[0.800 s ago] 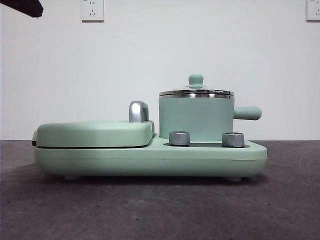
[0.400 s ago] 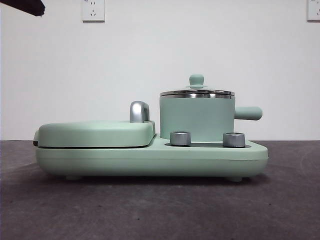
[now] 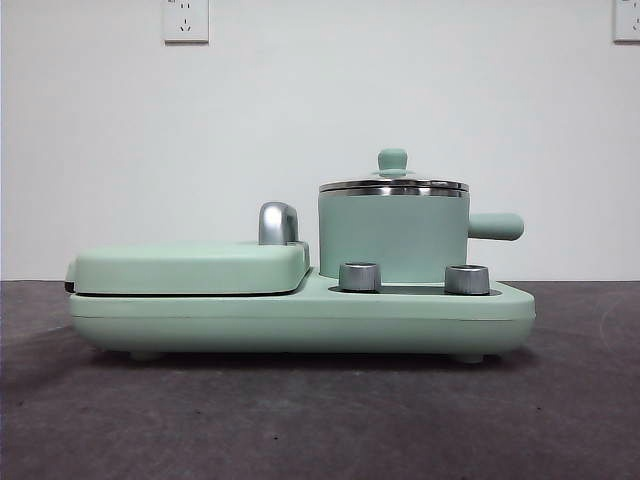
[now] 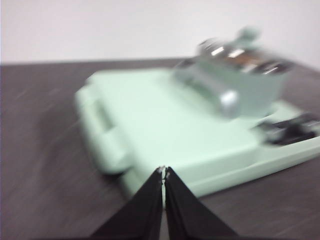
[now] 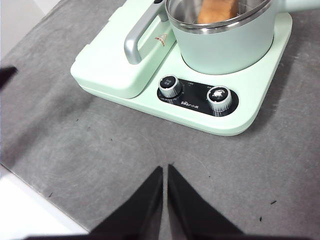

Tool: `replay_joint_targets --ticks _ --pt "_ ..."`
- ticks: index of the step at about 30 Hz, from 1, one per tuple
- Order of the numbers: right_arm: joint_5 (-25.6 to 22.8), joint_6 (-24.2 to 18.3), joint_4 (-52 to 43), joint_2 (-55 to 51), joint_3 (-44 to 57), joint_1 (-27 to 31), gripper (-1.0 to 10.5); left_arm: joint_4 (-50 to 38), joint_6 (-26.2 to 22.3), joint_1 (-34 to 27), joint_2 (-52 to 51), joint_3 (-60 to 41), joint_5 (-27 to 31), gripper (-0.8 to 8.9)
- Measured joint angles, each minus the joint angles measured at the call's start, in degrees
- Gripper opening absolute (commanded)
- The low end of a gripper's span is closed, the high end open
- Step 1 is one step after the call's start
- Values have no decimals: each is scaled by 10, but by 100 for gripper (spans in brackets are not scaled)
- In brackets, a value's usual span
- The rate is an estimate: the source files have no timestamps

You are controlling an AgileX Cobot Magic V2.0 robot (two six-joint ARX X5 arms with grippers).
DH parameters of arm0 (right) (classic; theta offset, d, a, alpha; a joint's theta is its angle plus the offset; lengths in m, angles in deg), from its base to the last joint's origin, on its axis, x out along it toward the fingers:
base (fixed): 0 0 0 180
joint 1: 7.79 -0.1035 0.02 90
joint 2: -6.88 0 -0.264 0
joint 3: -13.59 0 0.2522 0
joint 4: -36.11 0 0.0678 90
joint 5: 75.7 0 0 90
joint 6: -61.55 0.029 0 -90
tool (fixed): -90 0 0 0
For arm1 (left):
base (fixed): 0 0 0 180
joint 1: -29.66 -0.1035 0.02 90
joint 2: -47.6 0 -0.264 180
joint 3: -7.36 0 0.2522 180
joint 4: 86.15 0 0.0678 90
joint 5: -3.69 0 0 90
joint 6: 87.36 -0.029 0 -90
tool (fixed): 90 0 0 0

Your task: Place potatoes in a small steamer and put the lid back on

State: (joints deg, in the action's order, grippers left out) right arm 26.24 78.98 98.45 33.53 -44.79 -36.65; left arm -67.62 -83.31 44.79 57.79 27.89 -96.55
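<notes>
1. The potato (image 5: 216, 11) lies inside the small steamer (image 3: 392, 238); the lid (image 3: 393, 183) sits on its rim.
2. The right gripper (image 5: 165, 171) hovers above the bare tabletop (image 5: 100, 150), jaws together, empty; the steamer lies ahead, beyond the two knobs (image 5: 170, 86).
3. The left gripper (image 4: 164, 173), jaws together, is on the griddle cover (image 4: 150, 115) side, farther off.
4. Judgement: both task steps appear complete.

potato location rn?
Inside the steamer, under the lid: the right wrist view shows the potato through the glass. Hidden in the front view.
</notes>
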Motion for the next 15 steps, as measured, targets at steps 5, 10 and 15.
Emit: replay_joint_targets --ticks 5,10,15 --pt "0 0 0 0 0 0 11 0 0 -30 -42 -44 14 7" --pt "0 0 0 0 0 0 11 9 0 -55 -63 -49 16 7" --pt "0 0 0 0 0 0 11 53 0 -67 -78 -49 41 7"
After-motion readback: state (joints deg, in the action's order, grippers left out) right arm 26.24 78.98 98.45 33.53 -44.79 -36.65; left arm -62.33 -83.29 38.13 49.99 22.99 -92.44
